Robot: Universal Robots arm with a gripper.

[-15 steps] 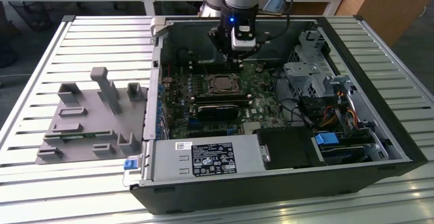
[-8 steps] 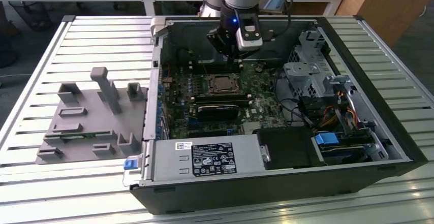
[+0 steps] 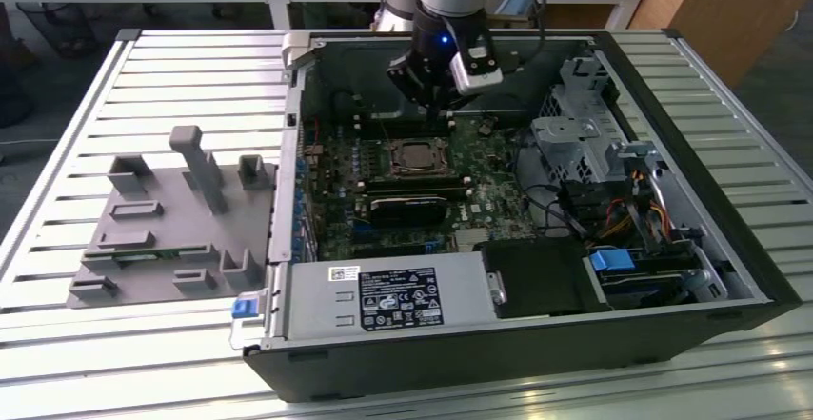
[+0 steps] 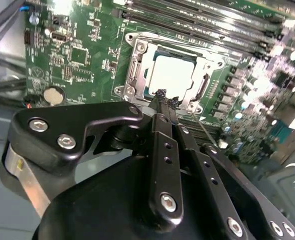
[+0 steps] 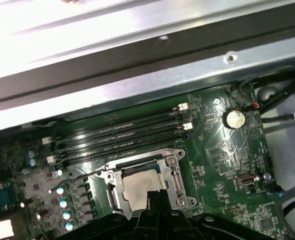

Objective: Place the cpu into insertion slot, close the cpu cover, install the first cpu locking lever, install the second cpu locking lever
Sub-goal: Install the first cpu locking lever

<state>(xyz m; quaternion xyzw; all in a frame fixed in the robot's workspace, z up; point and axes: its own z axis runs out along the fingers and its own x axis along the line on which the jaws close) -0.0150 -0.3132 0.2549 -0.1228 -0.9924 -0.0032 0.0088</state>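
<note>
The cpu (image 4: 172,75) lies flat in the insertion slot (image 3: 416,156) on the green board, its pale metal face up. The silvery cpu cover (image 4: 206,80) lies down around it as a frame, also seen as the cover (image 5: 177,170) in the first wrist view. My gripper (image 4: 166,97) hovers just over the socket's edge, fingers shut together with nothing between them. In the exterior view the gripper (image 3: 439,96) hangs inside the open case, just behind the socket. A thin wire locking lever (image 5: 80,176) sticks out sideways from the socket; I cannot tell whether it is latched.
Long black memory slots (image 5: 117,132) run beside the socket. A grey labelled power supply box (image 3: 381,296) sits at the case front, and a drive cage (image 3: 578,144) with cables stands on the exterior view's right. A grey fixture with pegs (image 3: 166,220) lies outside the case.
</note>
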